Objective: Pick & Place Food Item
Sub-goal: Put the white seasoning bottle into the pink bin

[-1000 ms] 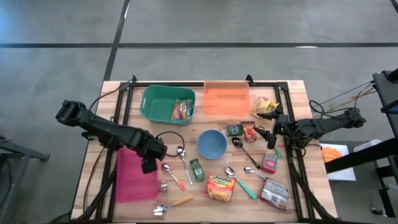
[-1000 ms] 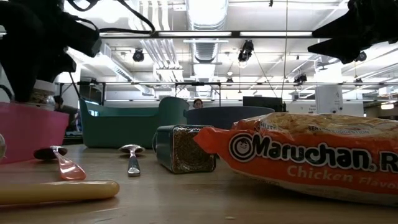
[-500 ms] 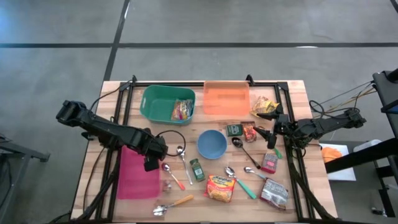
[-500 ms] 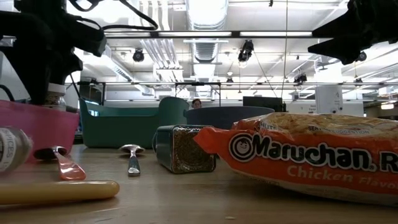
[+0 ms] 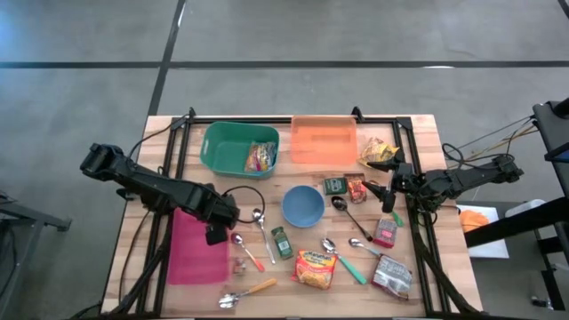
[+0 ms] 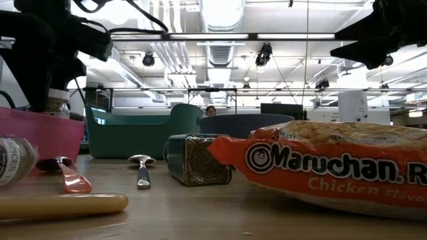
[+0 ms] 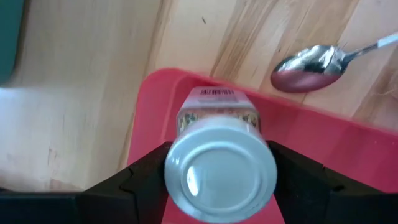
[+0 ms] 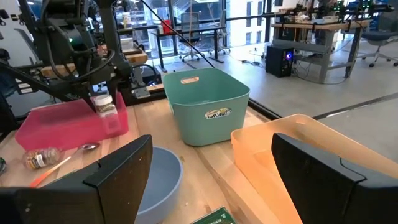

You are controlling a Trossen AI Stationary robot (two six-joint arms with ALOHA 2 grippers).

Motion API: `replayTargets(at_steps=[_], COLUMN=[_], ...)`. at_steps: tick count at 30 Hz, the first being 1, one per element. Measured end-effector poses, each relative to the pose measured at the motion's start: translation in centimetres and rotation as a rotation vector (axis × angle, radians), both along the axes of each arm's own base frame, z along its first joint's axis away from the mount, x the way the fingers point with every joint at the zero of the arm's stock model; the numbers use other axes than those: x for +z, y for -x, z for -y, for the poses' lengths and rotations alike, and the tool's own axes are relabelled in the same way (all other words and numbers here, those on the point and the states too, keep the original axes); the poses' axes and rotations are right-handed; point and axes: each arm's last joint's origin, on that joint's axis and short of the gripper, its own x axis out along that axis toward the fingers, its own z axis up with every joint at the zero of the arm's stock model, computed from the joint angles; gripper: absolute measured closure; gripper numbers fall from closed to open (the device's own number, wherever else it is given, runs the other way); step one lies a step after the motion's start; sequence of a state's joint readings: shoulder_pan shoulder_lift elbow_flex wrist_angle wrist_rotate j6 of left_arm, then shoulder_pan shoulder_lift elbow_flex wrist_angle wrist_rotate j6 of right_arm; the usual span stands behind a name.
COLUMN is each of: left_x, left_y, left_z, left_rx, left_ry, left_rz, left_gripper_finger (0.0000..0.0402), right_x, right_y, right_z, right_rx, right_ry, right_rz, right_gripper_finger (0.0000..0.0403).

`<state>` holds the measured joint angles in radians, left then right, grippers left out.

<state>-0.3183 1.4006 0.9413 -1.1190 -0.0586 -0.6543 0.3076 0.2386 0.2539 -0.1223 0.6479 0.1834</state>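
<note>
A spice jar [image 7: 219,124] with a white lid [image 7: 221,177] stands upright in the far right corner of the pink bin [image 5: 191,258]. Its top shows above the bin's rim [image 6: 40,115] in the low view. My left gripper [image 5: 216,233] points straight down over it, open, one finger on each side of the lid. A second spice jar [image 6: 15,160] lies on its side on the table beside the bin. My right gripper [image 8: 211,186] waits open and level at the table's right side, holding nothing. My left gripper comes from above, and its fingers [image 7: 146,180] stand close against two opposite sides of the white lid [image 7: 186,186]. I cannot tell whether they touch it. The jar stands upright on its own base in the pink bin.
A green bin [image 5: 238,147] with a candy pack and an orange bin [image 5: 324,139] stand at the far side. A blue bowl [image 5: 303,205], a green spice tin [image 5: 282,242], a ramen pack [image 5: 315,268], spoons and snack bags crowd the middle and right.
The pink bin has shifted slightly toward the table's right. The jar under my left gripper now shows a little farther right in the low view. The lying spice jar has rolled into that view beside the bin. My left arm has moved slightly to the right and its gripper has opened wider; my right arm has stayed in place.
</note>
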Motion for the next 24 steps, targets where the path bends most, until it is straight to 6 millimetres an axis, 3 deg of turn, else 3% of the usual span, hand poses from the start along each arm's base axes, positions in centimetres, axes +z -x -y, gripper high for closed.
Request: replayTargets(at_steps=[14,24], left_x=[0.1,1.9], left_y=[0.3,-0.4], left_z=[-0.2,-0.1], left_rx=[0.042,0.04], left_ry=[0.02,0.035], left_rz=[-0.041,-0.009], left_gripper_finger=[0.0151,0.0151], right_x=[0.0,0.0], right_y=[0.0,0.0], right_z=[0.0,0.0], right_rx=[0.0,0.0], right_ry=[0.001,0.003], right_rz=[-0.001,-0.001], right_gripper_finger=[0.0076,0.0076])
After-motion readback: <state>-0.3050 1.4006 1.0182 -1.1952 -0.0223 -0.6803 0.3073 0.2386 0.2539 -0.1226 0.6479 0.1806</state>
